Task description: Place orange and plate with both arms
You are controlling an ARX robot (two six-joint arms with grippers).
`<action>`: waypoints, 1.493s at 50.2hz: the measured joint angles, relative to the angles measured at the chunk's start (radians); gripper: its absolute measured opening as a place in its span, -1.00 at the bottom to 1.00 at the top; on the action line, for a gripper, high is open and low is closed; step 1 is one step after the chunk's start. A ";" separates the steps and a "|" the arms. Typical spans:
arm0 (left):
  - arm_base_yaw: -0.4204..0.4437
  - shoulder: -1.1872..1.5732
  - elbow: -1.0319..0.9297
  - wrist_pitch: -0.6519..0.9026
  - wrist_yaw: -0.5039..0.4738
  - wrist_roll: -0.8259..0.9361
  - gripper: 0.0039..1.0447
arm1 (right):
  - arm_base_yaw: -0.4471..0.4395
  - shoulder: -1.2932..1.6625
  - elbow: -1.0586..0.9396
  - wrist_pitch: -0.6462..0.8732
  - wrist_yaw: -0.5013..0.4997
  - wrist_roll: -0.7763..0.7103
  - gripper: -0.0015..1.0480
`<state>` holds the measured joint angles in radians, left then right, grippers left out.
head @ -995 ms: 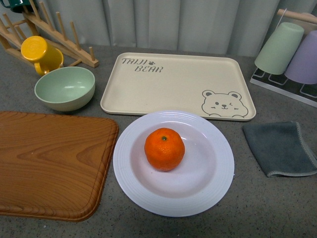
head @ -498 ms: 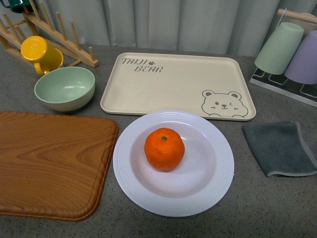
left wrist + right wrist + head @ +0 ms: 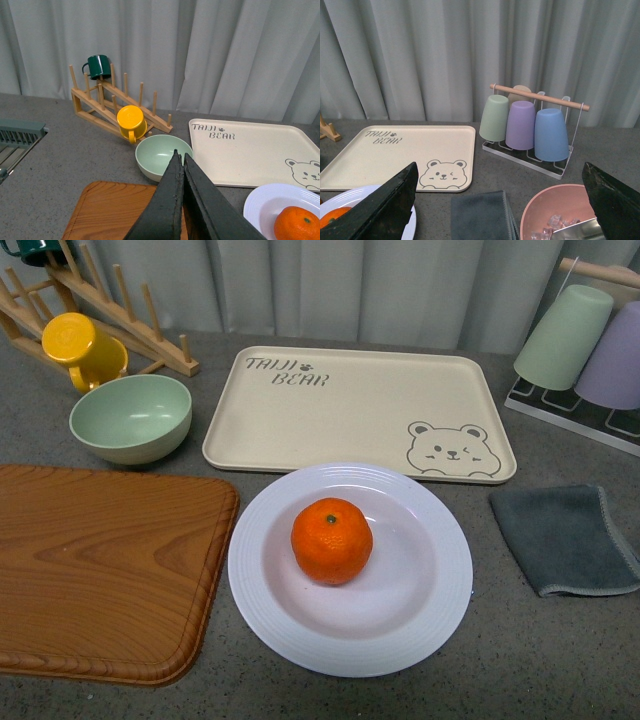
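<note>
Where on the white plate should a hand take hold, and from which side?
Pinch the plate by its wide ridged rim at the right edge, coming in low from the right: bare table lies there, while the left rim crowds the wooden board. The orange sits in the deep centre, so probably keep it level.

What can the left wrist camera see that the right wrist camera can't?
Only the left wrist view shows the yellow mug, the dark green mug on the wooden rack, the pale green bowl and the wooden board. Only the right wrist view shows the hanging cups, the pink bowl and the grey cloth. Both show the bear tray, the plate and the orange.
</note>
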<state>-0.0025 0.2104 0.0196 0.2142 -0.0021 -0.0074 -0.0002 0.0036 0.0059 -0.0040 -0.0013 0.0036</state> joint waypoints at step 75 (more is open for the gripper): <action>0.000 -0.207 0.000 -0.214 0.002 0.002 0.88 | 0.054 2.067 0.385 0.903 -0.669 0.505 0.83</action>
<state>-0.0025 0.0032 0.0200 0.0006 -0.0002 -0.0051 0.0540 2.0708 0.3904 0.8986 -0.6704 0.5083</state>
